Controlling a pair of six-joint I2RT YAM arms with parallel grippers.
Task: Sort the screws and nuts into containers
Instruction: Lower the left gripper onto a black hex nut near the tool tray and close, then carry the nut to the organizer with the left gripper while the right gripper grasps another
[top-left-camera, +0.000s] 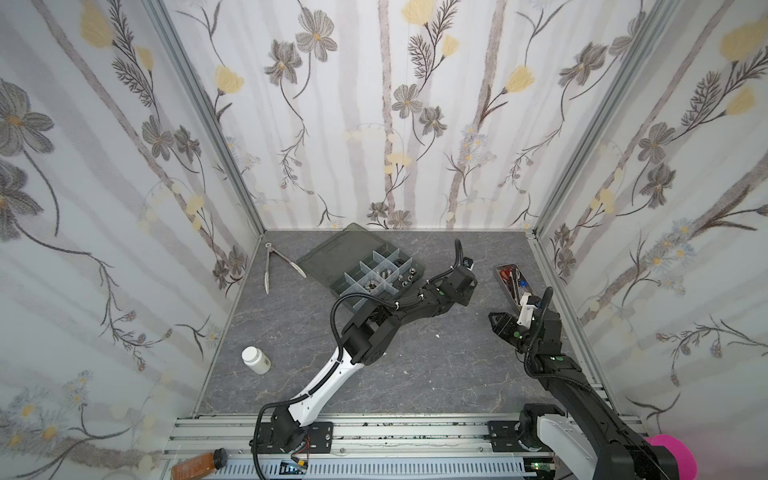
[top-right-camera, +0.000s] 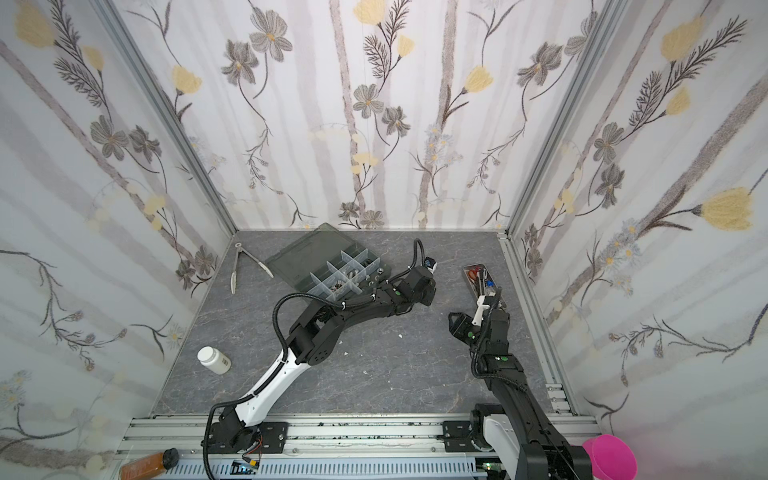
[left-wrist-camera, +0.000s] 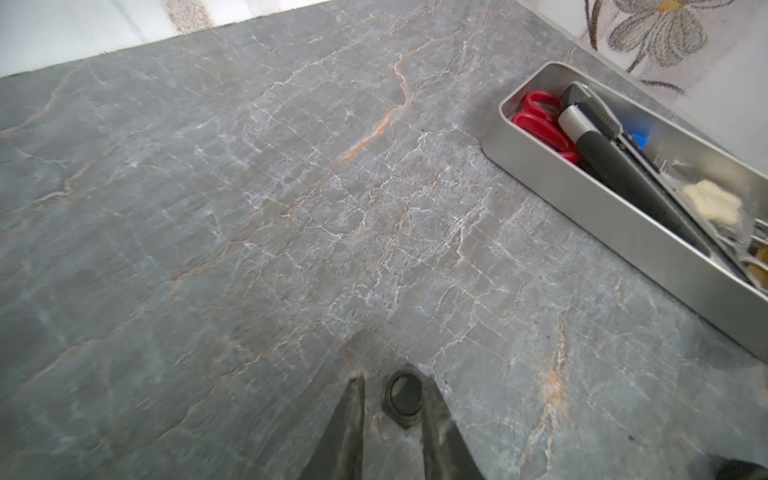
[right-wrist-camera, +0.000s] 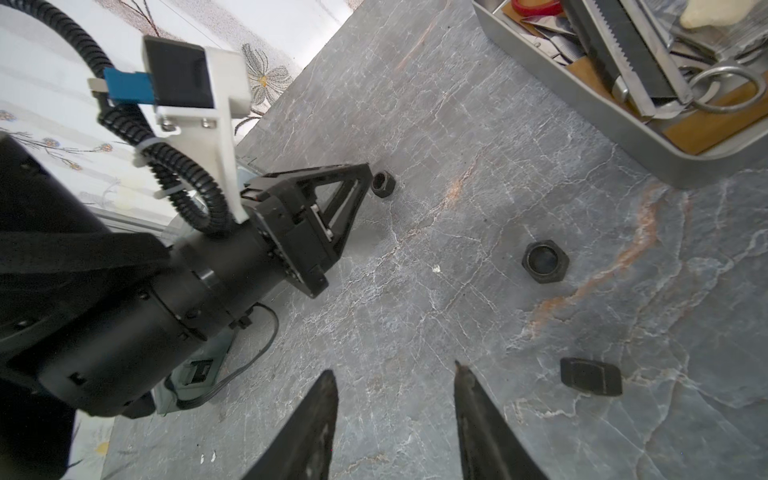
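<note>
Black nuts (right-wrist-camera: 545, 262) dot a grey tabletop (left-wrist-camera: 249, 208) veined white and orange, near a silver tray (left-wrist-camera: 602, 216) with red-handled scissors (left-wrist-camera: 540, 124).

Three loose black nuts (right-wrist-camera: 382, 184) (right-wrist-camera: 545, 262) (right-wrist-camera: 590, 376), one tray (left-wrist-camera: 602, 212), two bottles (top-left-camera: 255, 360)

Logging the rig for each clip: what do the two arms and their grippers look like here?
Both the left arm and right arm are black with one white link near the base, green dots at joints and ribbed black cables. The left gripper and right gripper have dark, tapering fingers; each wrist carries a white camera bracket.
</note>
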